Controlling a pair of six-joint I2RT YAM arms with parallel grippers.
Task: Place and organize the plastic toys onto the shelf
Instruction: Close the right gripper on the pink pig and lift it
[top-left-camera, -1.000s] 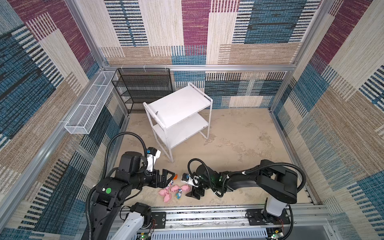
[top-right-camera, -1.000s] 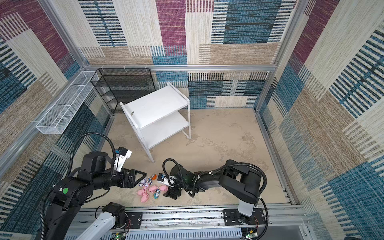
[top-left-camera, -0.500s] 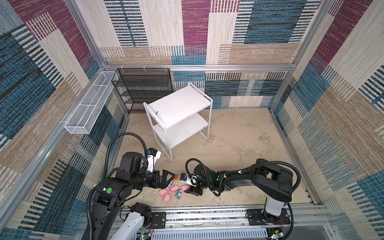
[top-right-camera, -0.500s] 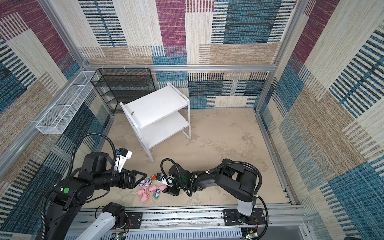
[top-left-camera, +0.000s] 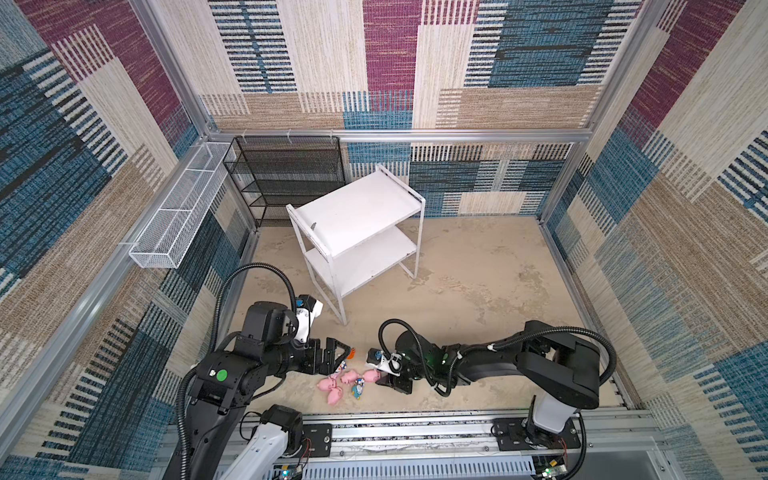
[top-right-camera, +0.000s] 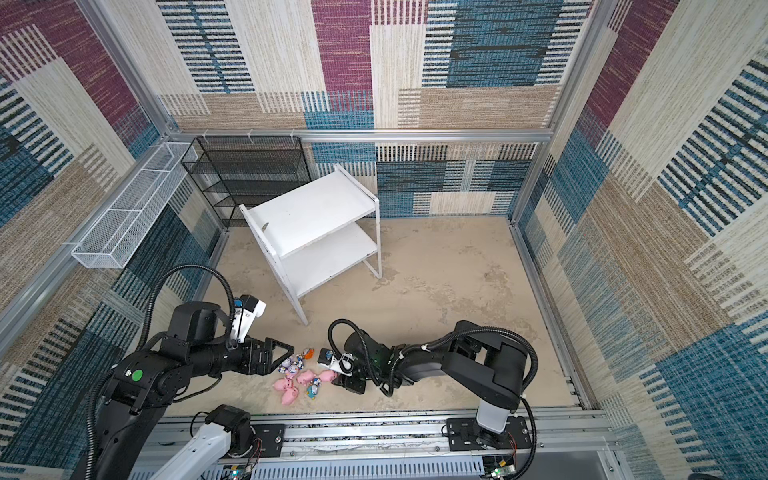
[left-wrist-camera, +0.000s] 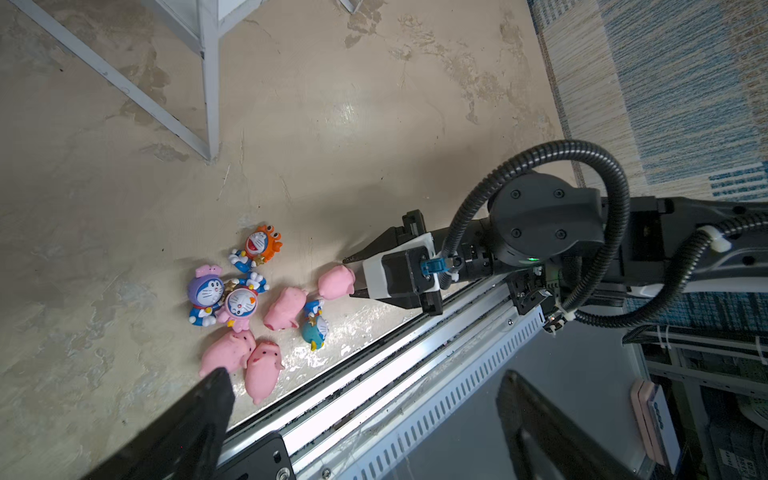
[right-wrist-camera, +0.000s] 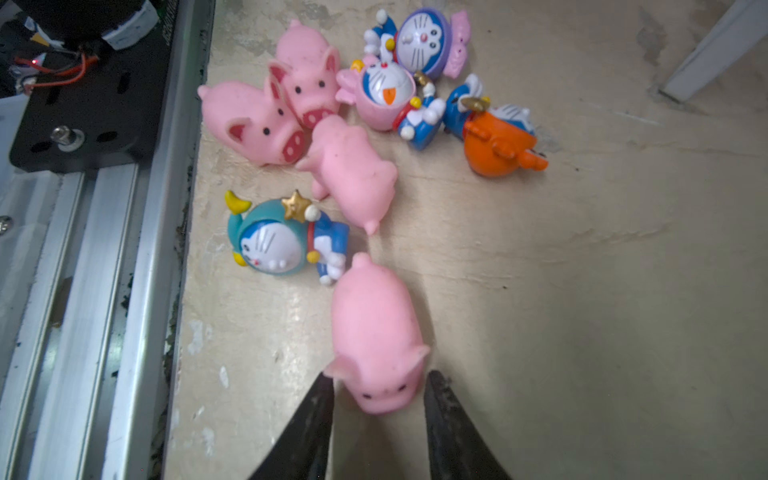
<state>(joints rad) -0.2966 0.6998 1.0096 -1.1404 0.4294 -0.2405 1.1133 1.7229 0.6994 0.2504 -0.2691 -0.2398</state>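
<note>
Right gripper: jaws narrowed on either side of the head of a pink pig, tips at its ears; firm hold not certain. Pig lies straight ahead, snout toward the wrist, body running lengthwise away. Left gripper wide open, empty, farther off.

The pink pigs look like smooth, soft plastic with a dull satin skin. The hooded figurines are hard, glossy plastic that catches highlights. At the centre of both top views, the shelf is smooth white-painted metal, slightly scuffed. The floor is worn, blotchy beige with a faint sheen. The walls carry rough woven cloth. At upper left, the rack is black metal mesh and the basket is white wire mesh.
</note>
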